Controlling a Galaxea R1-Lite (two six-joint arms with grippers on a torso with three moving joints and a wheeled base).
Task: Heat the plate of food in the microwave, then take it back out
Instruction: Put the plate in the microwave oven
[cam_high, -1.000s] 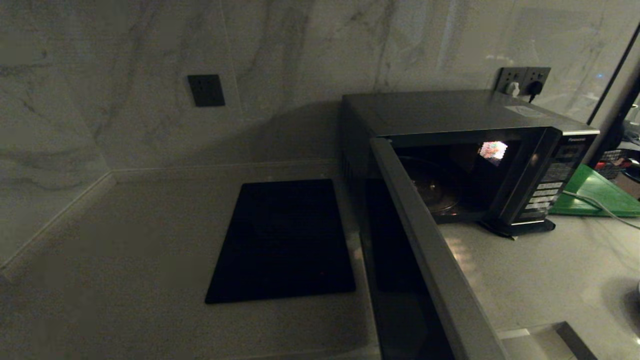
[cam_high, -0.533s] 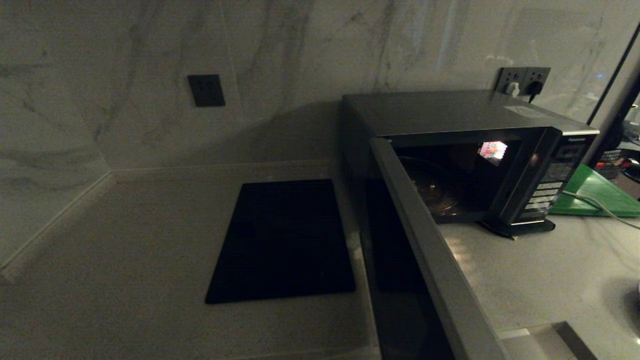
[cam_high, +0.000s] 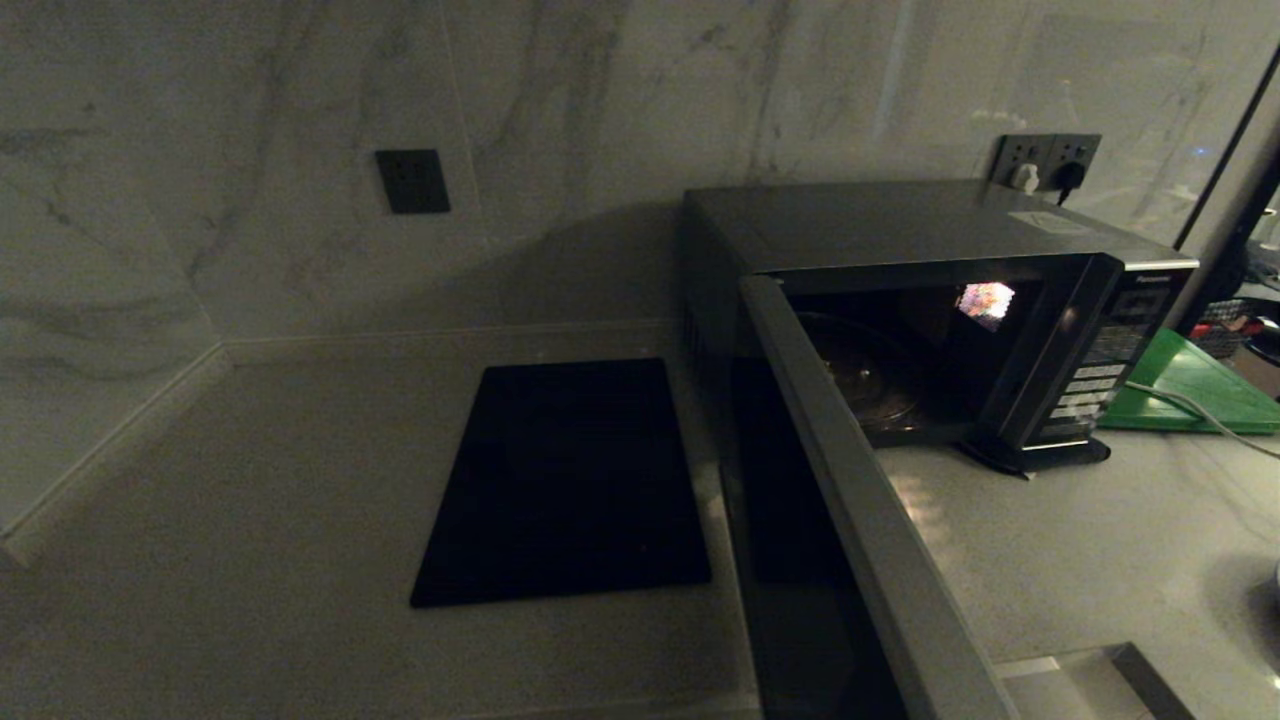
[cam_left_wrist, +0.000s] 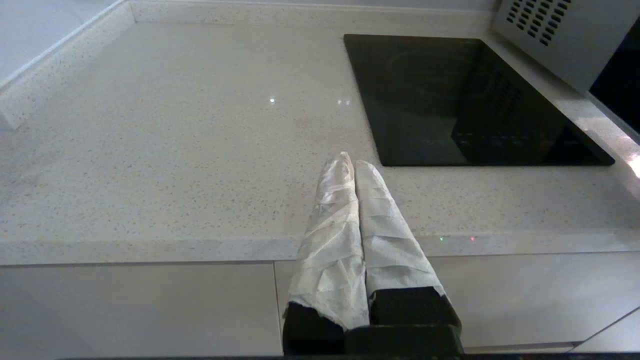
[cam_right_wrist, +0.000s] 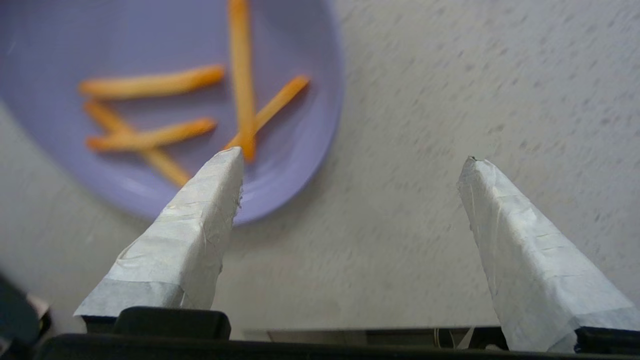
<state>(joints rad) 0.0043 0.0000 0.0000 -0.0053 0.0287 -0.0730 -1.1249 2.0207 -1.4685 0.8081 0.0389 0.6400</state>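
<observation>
The microwave (cam_high: 900, 240) stands at the right of the counter with its door (cam_high: 850, 480) swung wide open toward me, and its lit cavity shows only the glass turntable (cam_high: 865, 385). The pale-lavender plate of food (cam_right_wrist: 170, 100), with several golden-orange sticks, lies on the counter in the right wrist view; it does not show in the head view. My right gripper (cam_right_wrist: 350, 160) hangs open just above the counter beside the plate, one fingertip (cam_right_wrist: 220, 180) over its rim. My left gripper (cam_left_wrist: 351, 162) is shut and empty, at the counter's front edge left of the black mat.
A flat black mat (cam_high: 570, 480) lies left of the microwave. A green board (cam_high: 1190, 390) with a white cable over it sits to the right of the oven. Wall sockets (cam_high: 1045, 160) are behind it. A marble wall corner closes the counter at the far left.
</observation>
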